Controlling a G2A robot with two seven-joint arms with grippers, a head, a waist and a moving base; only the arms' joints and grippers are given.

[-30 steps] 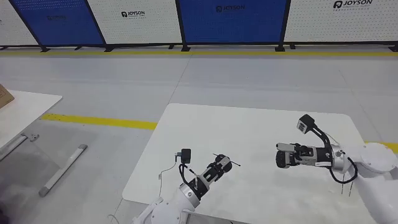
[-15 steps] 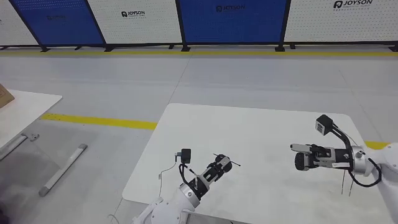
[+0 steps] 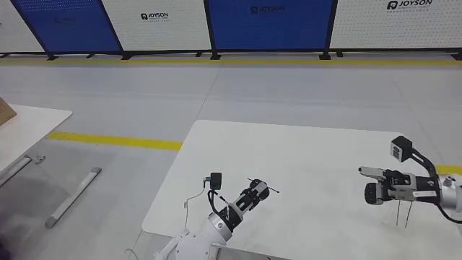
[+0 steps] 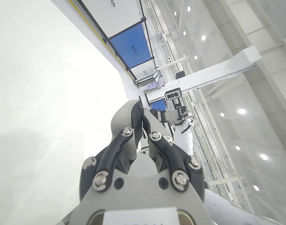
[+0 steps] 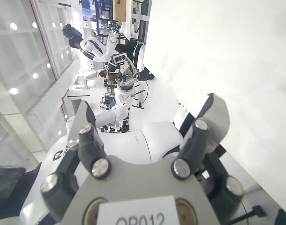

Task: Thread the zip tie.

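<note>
Near the table's front edge, my left gripper [image 3: 261, 187] is shut on a thin black zip tie [image 3: 273, 190], which sticks out on both sides of the fingers. In the left wrist view that gripper [image 4: 141, 111] has its pads pressed together, and the tie's dark tip [image 4: 140, 98] shows at their end. My right gripper [image 3: 366, 183] hovers open at the table's right side, far from the tie and turned toward it. Its two fingers stand wide apart in the right wrist view [image 5: 148, 111], with nothing between them, and the left gripper [image 5: 123, 69] shows far off.
The white table [image 3: 289, 152] is bare between the two arms. Two thin dark rods [image 3: 401, 217] lie beside the right arm near the table's right front corner. A second white table [image 3: 29, 126] stands to the left across the floor.
My right arm has drawn back to the right, away from the left gripper, staying open. The left gripper and zip tie have not moved.
</note>
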